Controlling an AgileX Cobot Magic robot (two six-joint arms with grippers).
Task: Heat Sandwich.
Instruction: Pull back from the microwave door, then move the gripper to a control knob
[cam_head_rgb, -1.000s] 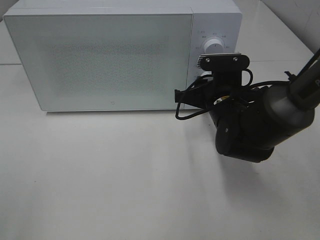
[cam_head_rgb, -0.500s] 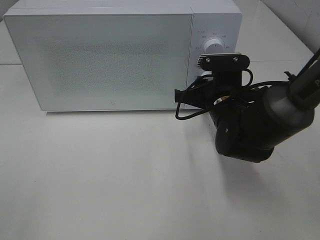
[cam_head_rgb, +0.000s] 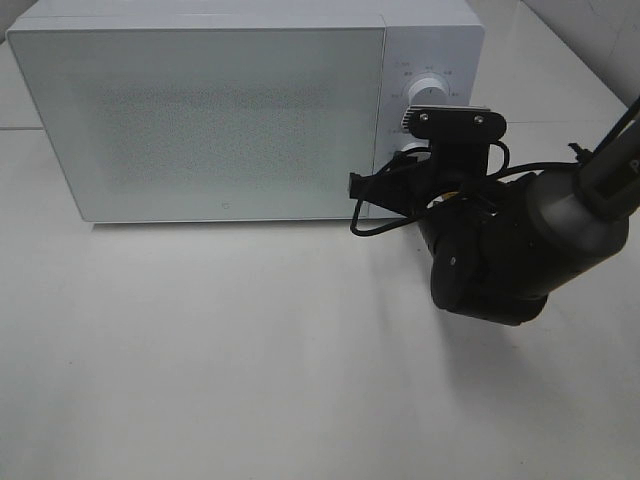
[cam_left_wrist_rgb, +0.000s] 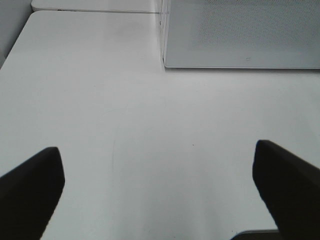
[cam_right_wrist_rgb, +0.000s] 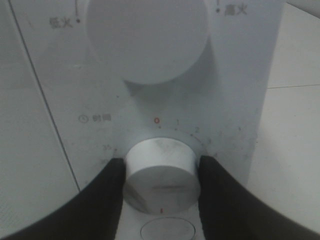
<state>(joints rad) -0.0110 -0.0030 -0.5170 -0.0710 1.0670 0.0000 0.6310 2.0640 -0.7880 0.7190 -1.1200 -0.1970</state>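
Note:
The white microwave (cam_head_rgb: 200, 110) stands at the back of the table with its door closed; the sandwich is out of view. My right gripper (cam_right_wrist_rgb: 160, 175) is shut on the lower timer knob (cam_right_wrist_rgb: 160, 167) of the control panel, one dark finger on each side. The upper power knob (cam_right_wrist_rgb: 147, 35) is free above it. In the exterior high view the right arm (cam_head_rgb: 500, 250) reaches to the panel and hides the lower knob. My left gripper (cam_left_wrist_rgb: 160, 185) is open and empty over bare table, near the microwave's front left corner (cam_left_wrist_rgb: 165, 62).
The white table (cam_head_rgb: 220, 360) spreads in front of the microwave. The right arm's black cable (cam_head_rgb: 385, 222) loops near the microwave's lower right front. The table's edges (cam_left_wrist_rgb: 20, 40) lie to the left and behind.
The right wrist has rotated slightly while on the timer knob; its camera mount has shifted a little to the right. The left arm stays out of the exterior high view.

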